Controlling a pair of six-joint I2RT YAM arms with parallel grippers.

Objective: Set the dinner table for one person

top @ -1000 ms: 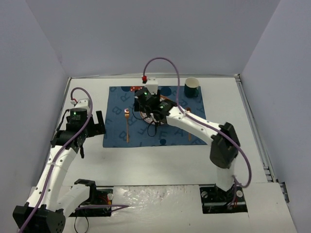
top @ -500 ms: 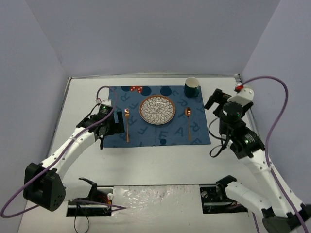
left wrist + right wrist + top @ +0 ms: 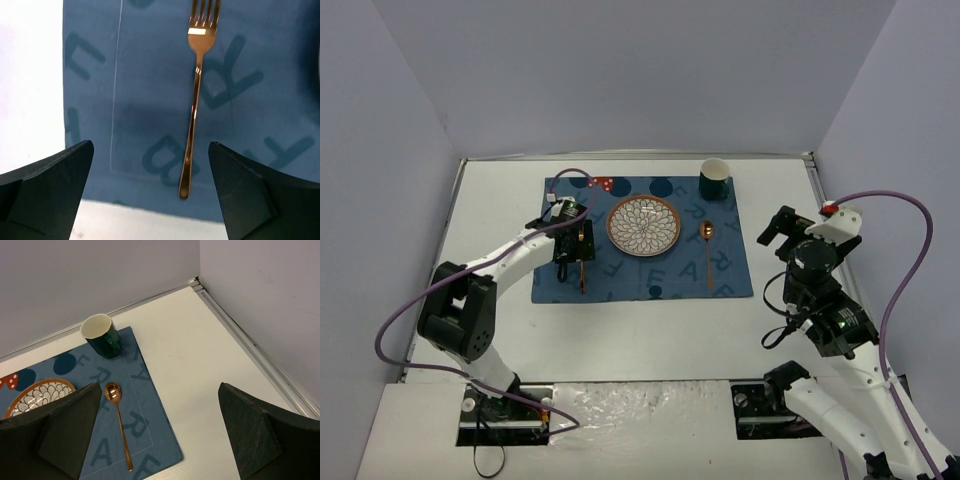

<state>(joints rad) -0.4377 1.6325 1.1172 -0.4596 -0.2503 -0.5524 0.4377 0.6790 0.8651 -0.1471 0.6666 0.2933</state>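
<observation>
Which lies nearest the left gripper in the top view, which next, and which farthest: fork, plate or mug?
1. Fork, right beneath the left gripper.
2. Plate, at the middle of the placemat.
3. Mug, at the placemat's far right corner.

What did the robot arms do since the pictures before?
The left pincer swung right, from beside the placemat to above the fork; it is open and holds nothing. The right pincer pulled back from over the plate to the right side of the table, open too. Plate, fork, spoon, cup and placemat stayed put.
</observation>
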